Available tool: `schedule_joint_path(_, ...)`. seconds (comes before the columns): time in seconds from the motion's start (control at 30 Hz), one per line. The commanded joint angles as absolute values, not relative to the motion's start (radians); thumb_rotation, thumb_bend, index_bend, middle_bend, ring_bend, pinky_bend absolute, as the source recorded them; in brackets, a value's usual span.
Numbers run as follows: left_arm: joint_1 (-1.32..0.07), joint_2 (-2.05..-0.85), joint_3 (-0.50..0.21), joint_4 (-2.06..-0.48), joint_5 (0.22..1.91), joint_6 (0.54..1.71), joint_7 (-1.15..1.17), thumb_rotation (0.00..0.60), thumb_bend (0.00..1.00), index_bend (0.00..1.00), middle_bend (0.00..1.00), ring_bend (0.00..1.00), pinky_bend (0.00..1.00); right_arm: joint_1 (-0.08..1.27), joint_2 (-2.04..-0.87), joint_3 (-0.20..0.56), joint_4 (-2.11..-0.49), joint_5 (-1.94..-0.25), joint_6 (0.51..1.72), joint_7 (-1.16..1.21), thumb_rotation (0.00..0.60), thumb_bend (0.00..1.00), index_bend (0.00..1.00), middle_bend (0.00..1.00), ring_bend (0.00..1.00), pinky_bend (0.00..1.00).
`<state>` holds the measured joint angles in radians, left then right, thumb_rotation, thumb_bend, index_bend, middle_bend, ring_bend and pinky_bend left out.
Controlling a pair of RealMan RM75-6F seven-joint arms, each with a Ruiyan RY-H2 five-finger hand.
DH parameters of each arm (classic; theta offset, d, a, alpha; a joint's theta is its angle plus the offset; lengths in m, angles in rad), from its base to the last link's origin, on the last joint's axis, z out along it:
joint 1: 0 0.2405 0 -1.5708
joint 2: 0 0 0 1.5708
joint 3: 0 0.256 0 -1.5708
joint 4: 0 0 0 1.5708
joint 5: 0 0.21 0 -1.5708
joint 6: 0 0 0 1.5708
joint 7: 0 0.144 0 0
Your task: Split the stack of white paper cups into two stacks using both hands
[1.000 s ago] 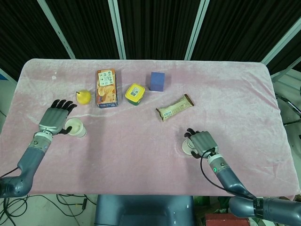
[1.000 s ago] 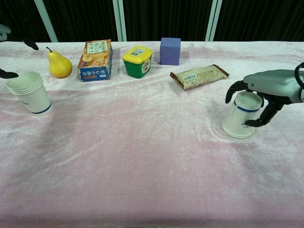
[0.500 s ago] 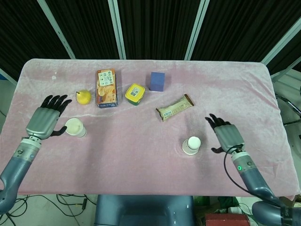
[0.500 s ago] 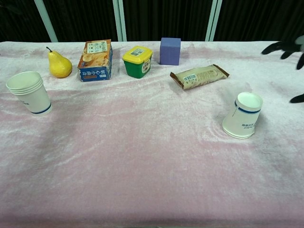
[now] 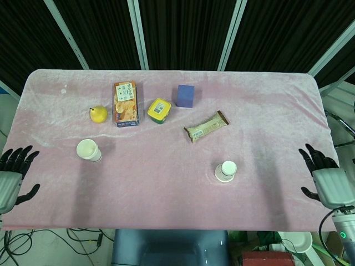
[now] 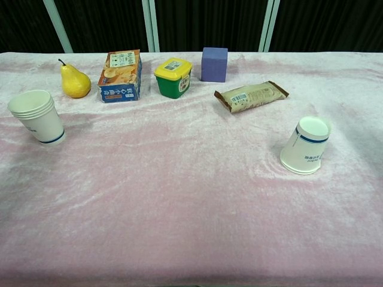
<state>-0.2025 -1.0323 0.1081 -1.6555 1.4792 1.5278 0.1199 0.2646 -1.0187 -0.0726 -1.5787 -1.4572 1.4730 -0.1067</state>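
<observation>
Apparently the split is already made: on the pink-covered desk (image 5: pixel 266 94) two separate stacks of white paper cups stand well apart, so little seems left beyond clearing the arms away. The left stack (image 6: pixel 37 116) sits mouth-up near the desk's left side, showing several nested rims and tilting slightly. The right stack (image 6: pixel 306 145) stands mouth-down toward the right, leaning a little; how many cups it holds cannot be told. The left hand (image 5: pixel 10 178) hovers at the desk's left front corner, fingers spread wide and holding nothing, well clear of the left stack. The right hand (image 5: pixel 327 180) sits off the right front edge, likewise splayed and empty, well apart from the right stack. Neither hand appears in the chest view. Judging by this, both stacks stand free, untouched.
</observation>
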Motion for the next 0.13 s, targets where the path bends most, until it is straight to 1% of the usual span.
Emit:
schedule_joint_path(0.03, -0.142, -1.083, 0.120, -1.556, 1.497, 1.581, -0.010, 0.600, 0.28, 0.10, 0.02, 0.00, 0.00, 0.191, -1.025, -0.106, -1.553, -1.508, 1.545, -0.071, 0.600, 0.07, 0.00, 0.00, 0.13, 0.23)
schedule_joint_path(0.13, -0.134, -1.089, 0.108, -1.520, 1.506, 1.586, -0.066, 0.600, 0.28, 0.10, 0.02, 0.00, 0.00, 0.152, -1.037, -0.112, -1.546, -1.529, 1.585, -0.076, 0.600, 0.07, 0.00, 0.00, 0.13, 0.23)
